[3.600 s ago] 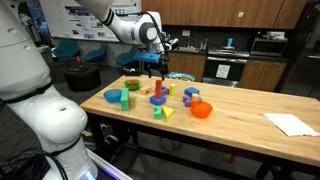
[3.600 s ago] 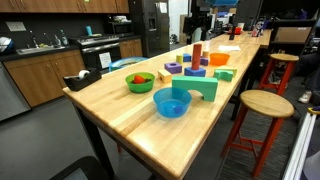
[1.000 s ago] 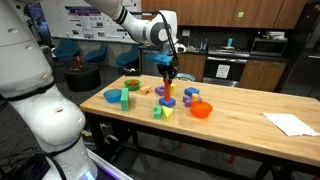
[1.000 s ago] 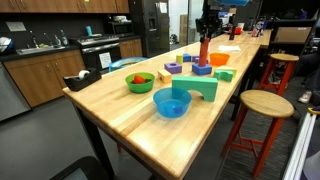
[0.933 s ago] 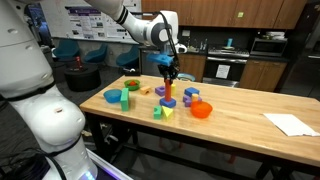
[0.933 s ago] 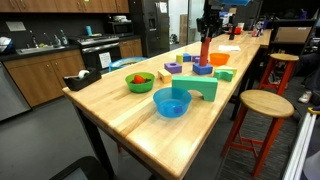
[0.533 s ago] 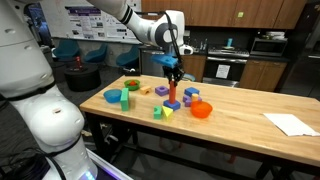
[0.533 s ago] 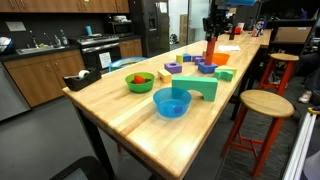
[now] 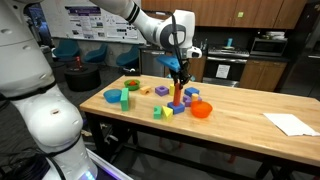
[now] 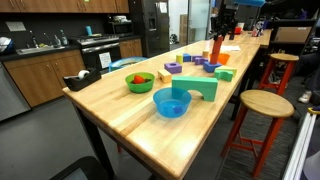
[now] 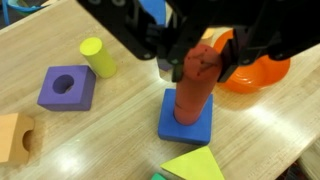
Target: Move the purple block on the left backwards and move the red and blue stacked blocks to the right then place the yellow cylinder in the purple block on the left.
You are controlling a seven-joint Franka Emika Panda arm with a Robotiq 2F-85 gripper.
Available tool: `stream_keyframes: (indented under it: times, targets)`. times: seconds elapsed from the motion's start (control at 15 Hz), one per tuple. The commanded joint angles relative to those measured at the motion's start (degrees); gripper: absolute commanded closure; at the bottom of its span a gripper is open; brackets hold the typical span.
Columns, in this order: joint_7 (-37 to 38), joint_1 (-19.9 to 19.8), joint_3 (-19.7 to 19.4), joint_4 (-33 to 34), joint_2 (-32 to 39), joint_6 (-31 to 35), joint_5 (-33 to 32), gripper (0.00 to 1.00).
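A long wooden worktop [image 10: 120,125] carries all the toys in both exterior views. The robot arm [image 9: 135,22] reaches over it from the left in an exterior view. Its end effector [image 9: 178,72] points straight down over the middle group of blocks.

A blue bowl [image 10: 171,102] is at the near end of the worktop in an exterior view. A green arch block [image 10: 197,88] is just beside it, and a green bowl [image 10: 139,81] is to its left. In the wrist view an orange bowl [image 11: 262,70] lies right of the stack [image 11: 188,105], near but apart.

In the wrist view the end effector [image 11: 197,62] is clamped on the top part of the stack, one finger on each side of the red cylinder [image 11: 193,88]. The stack is upright, and the red cylinder sits in the centre of the square blue block [image 11: 180,128]. I cannot tell if the blue block touches the worktop or is a little above it.

The purple block [image 11: 67,87], square with a round hole, lies flat to the left of the stack, well apart from it. The yellow cylinder [image 11: 96,56] is just beyond the far right corner of the purple block, not in the hole. It stands on its end. An orange block [image 11: 14,137] is at the left edge. A yellow wedge and a green block are just on the near side of the blue block.
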Motion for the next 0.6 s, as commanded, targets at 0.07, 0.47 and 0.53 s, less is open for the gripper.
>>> stream_keyframes:
  times: [0.07, 0.47, 0.53]
  targets:
    - [-1.16, -1.04, -0.96, 0.29, -0.95, -1.31, 1.74, 0.81]
    - [-0.57, -0.78, -0.39, -0.01, -2.11, -0.96, 0.4, 0.13]
    - [-0.37, -0.7, -0.13, -0.2, -2.68, -0.66, -0.04, 0.07]
